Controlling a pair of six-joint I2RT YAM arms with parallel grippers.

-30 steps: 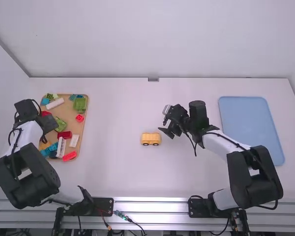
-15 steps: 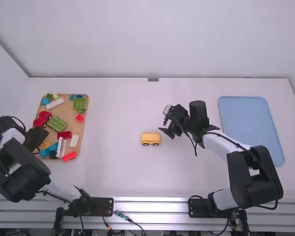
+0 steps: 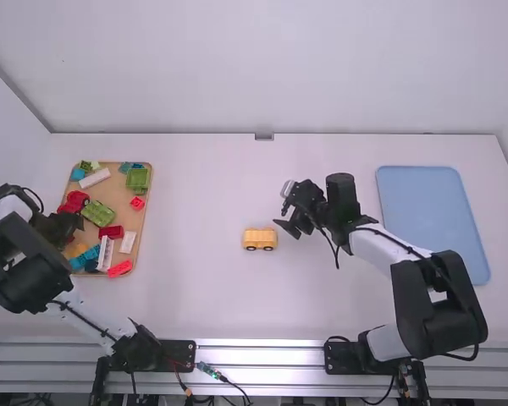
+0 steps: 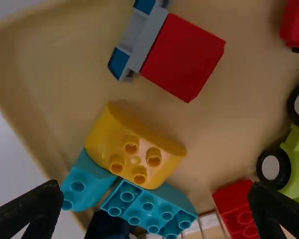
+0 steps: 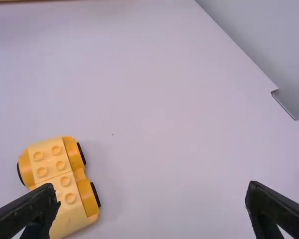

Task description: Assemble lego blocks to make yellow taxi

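I log the left gripper (image 3: 74,230) over the near left part of the tan tray (image 3: 150,190), its fingers wide apart and nothing held. Ahead of them, in the left wrist view, lies a curved yellow block (image 4: 132,152), hollow tubes showing, against turquoise blocks (image 4: 148,208). Near it I record a red block (image 4: 183,57) touching a blue-and-grey piece (image 4: 139,37). Farther over in the tray sit a green wheeled piece (image 3: 98,213), a red wheeled piece (image 3: 74,201) just beside it, a dark red brick (image 3: 112,232) and two white bricks (image 3: 106,252).

The right gripper (image 3: 279,217) is also wide and empty, placed above the middle of the table (image 3: 203,296). Close by on its left, and apart from its fingers, stands the yellow taxi assembly (image 3: 260,239) — upright on its wheels, clear of the tray. The right wrist view shows its studded top with a seam across it; the two sections sit end to end.

Outermost, I note a light blue board (image 3: 432,224) flat on the table, beyond the right arm — well apart from the assembly.
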